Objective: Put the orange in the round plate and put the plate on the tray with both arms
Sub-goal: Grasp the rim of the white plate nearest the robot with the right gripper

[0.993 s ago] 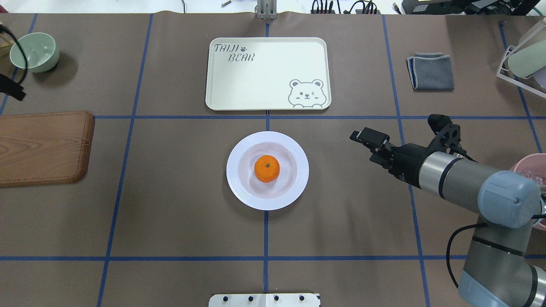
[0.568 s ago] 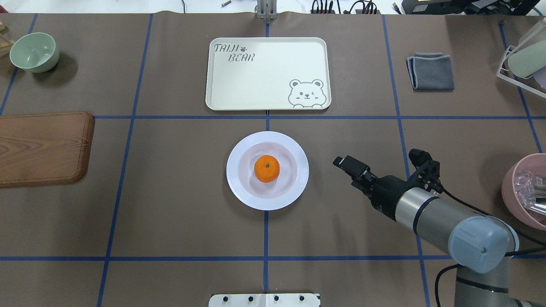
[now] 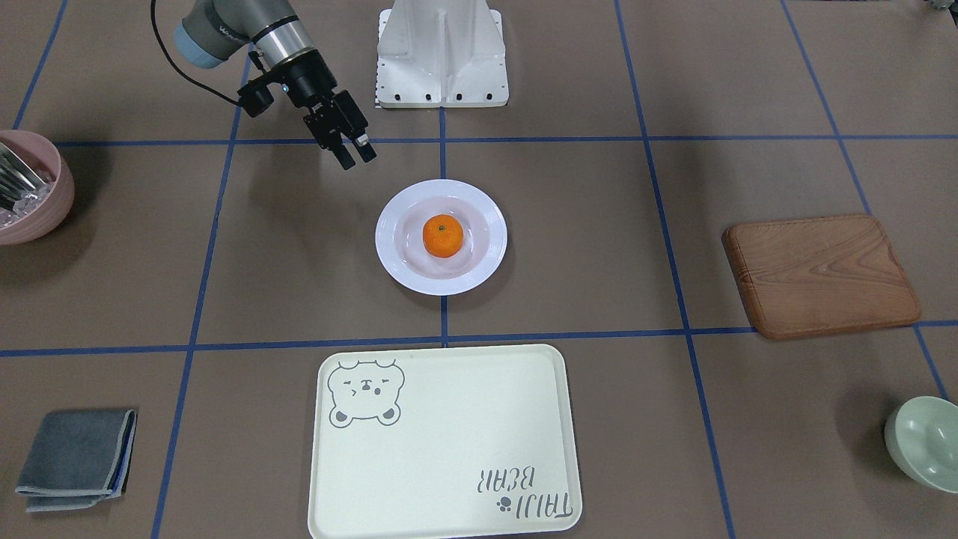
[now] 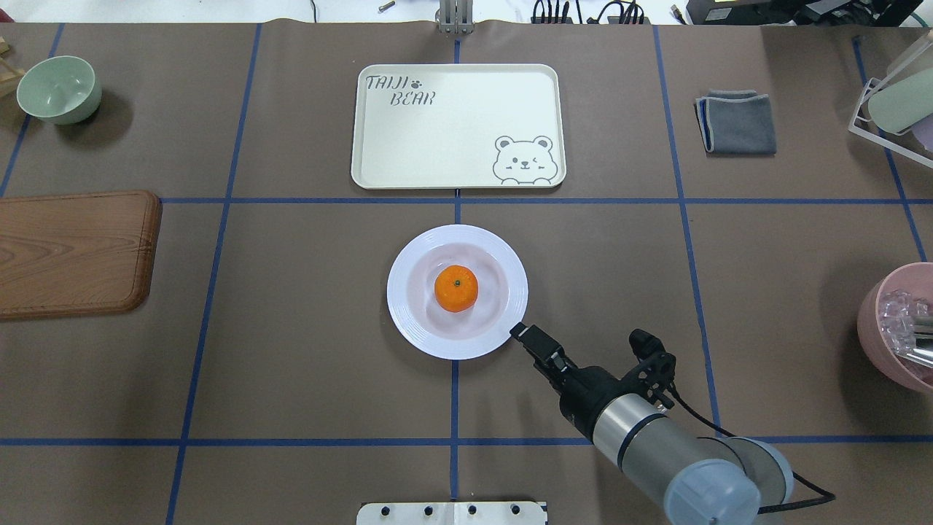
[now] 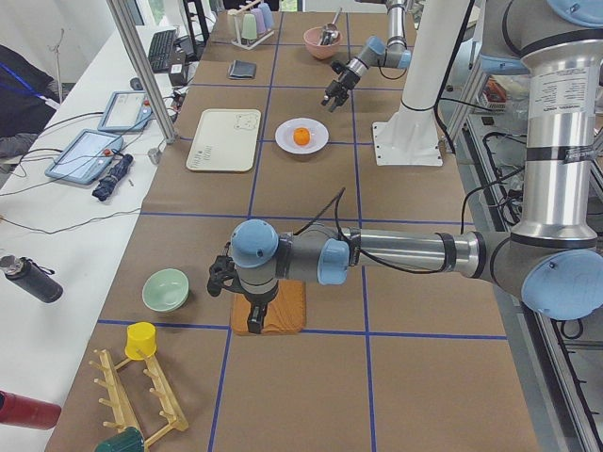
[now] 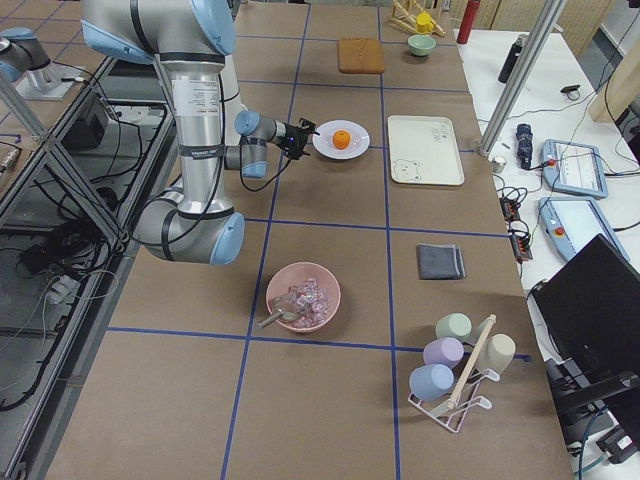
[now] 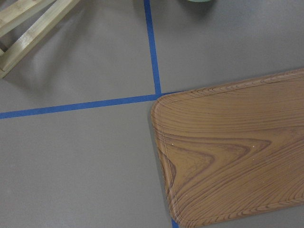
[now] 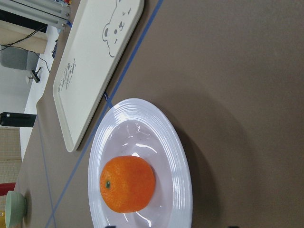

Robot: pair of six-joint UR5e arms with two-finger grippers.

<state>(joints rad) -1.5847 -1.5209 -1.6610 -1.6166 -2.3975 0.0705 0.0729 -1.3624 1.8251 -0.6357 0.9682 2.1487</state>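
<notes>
Since the orange (image 4: 456,288) already sits in the middle of the white plate (image 4: 397,292), the first half of the job looks done and what's left is moving the plate. Plate is at the centre of the counter (image 4: 306,350). The cream bear tray (image 4: 452,138) lies flat at its 12 o'clock, apart from it across a blue tape line, with nothing on it. From overhead, the right claw (image 4: 519,334) is at the plate's 4 to 5 o'clock, tip just beside the rim, angled in toward it. Its fingers are parted wide and pinch nothing. The low slanted approach is probably so one finger can slip under the wide rim. Contact with the rim can't be confirmed; the front view shows the claw off the plate. The left claw (image 5: 252,322) is far off at 9 o'clock, hanging over the wooden board (image 4: 73,251). Only the side camera shows it, so I cannot tell whether its fingers are apart or together. Judgement: a two-arm lift needs the left one at the opposite rim, around 10 o'clock, before raising. A one-sided lift could tip the plate and roll the orange out.
</notes>
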